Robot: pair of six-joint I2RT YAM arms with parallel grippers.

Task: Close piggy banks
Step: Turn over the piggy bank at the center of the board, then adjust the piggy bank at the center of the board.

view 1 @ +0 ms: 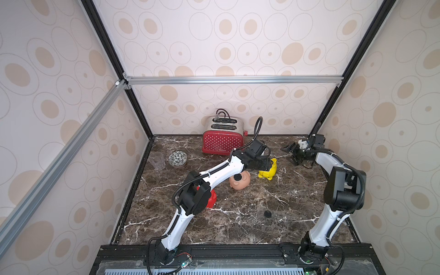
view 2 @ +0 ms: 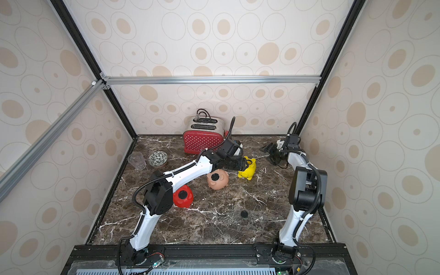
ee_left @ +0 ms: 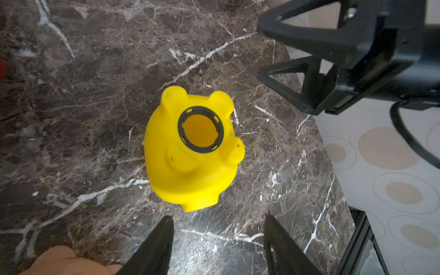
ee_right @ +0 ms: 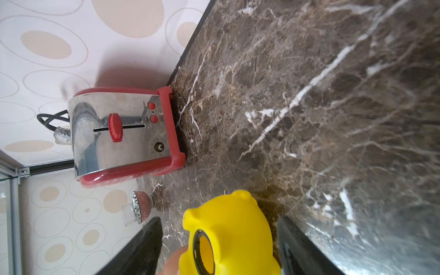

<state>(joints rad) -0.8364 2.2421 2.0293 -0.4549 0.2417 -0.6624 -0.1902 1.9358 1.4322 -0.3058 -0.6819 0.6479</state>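
The yellow piggy bank point(ee_left: 190, 176) lies belly up on the marble table point(view 1: 238, 226), its round black-ringed hole uncovered. My left gripper point(ee_left: 218, 216) hovers just short of it, open, nothing between the fingers. My right gripper point(view 1: 289, 154) stands open a little beyond the pig near the back right wall, aimed at the yellow pig point(ee_right: 233, 221) without touching it. The peach-pink piggy bank point(view 1: 240, 183) and the red piggy bank point(view 2: 182, 196) each have a black plug in the belly. A loose black cap point(view 1: 267, 213) lies on the table in front.
A red polka-dot toaster point(view 1: 222, 140) stands against the back wall. A patterned bowl point(view 1: 177, 158) and a clear cup point(view 1: 157, 160) sit at the back left. My left arm passes over the red and peach pigs. Walls close in on three sides.
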